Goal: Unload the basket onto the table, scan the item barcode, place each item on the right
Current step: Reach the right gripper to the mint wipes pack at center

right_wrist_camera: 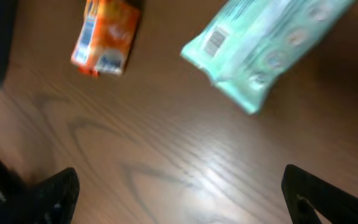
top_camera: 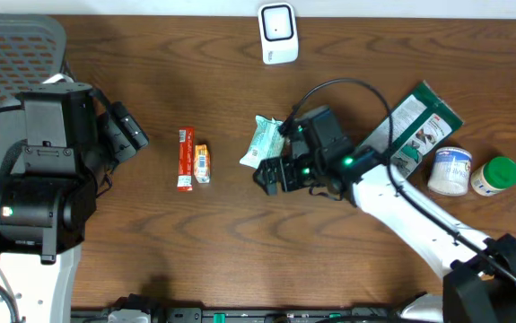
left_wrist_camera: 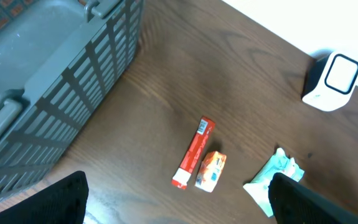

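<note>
Now the left claw (top_camera: 127, 133) and right claw (top_camera: 274, 176) are spread wide, holding nothing. The green packet (top_camera: 264, 141) lies on the table (top_camera: 195, 260), barcode up, just beside the right claw, apart from the white scanner (top_camera: 278, 33).

Grey mesh basket (top_camera: 24, 40) far left; red bar (top_camera: 185, 159) just beside small orange packet (top_camera: 202, 163); green bag (top_camera: 419, 126), white tub (top_camera: 450, 170), green-lidded jar (top_camera: 495, 176) right.
</note>
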Controlling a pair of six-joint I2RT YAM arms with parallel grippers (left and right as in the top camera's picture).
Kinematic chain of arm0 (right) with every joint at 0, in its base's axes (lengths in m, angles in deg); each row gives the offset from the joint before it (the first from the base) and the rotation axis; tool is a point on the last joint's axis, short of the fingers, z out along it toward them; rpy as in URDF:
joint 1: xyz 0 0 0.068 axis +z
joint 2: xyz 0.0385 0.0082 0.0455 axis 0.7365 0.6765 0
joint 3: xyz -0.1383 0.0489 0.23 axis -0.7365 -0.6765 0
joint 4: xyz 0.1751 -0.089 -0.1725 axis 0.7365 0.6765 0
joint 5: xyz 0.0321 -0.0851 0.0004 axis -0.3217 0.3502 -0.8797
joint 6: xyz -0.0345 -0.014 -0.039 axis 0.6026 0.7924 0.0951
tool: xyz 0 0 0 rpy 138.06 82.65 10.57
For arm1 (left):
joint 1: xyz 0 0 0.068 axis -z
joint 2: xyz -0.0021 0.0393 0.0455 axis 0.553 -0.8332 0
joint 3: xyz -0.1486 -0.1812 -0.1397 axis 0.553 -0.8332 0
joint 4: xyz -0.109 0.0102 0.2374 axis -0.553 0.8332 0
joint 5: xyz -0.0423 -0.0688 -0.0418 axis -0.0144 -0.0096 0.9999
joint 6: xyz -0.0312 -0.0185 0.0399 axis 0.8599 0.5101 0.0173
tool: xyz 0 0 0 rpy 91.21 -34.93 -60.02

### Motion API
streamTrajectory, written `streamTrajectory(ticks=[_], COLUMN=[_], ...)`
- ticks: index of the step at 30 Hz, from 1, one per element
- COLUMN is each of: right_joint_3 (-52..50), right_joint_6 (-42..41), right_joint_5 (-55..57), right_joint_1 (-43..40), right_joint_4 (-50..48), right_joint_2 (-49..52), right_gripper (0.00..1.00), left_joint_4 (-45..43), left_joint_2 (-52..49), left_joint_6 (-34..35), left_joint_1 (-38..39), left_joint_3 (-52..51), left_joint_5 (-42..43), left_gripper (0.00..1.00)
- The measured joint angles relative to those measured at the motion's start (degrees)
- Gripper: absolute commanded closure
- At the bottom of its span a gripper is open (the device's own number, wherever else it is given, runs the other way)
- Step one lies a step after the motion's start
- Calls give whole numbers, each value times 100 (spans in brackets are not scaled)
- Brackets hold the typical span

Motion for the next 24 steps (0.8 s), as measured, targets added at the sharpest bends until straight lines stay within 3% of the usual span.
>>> streamTrajectory(ticks=[4,11,14,17,20,21,22,23,24], right_joint_3=[-492,-686,-597,114,1043,1366,1508,1624,1698], right_joint_6=[-140,-540,-605,-621,-603,-601,-590,-581,-570], right_joint_5=[146,396,431,459,719,881,938,1047,1169], right_joint_1=[387,623,616,557,479,483,496,507,516], right_joint_4=[-693,-1095,-905,153,855,903,874,750,612], right_joint_2=[0,179,184,232,264,313,341,389,452], right_gripper=[1,3,4,4,26,51,65,87,99], left_joint_4=[0,2,0,4,-2,2,4,0,4], left_joint_2=[0,0,0,0,0,0,0,0,0], left_joint_6=[0,0,0,0,0,0,0,0,0], left_joint_1=[0,0,0,0,0,0,0,0,0], left_joint_3=[0,0,0,0,0,0,0,0,0], left_joint_5=[0,0,0,0,0,0,0,0,0], left_gripper=[10,10,10,10,10,10,10,10,10])
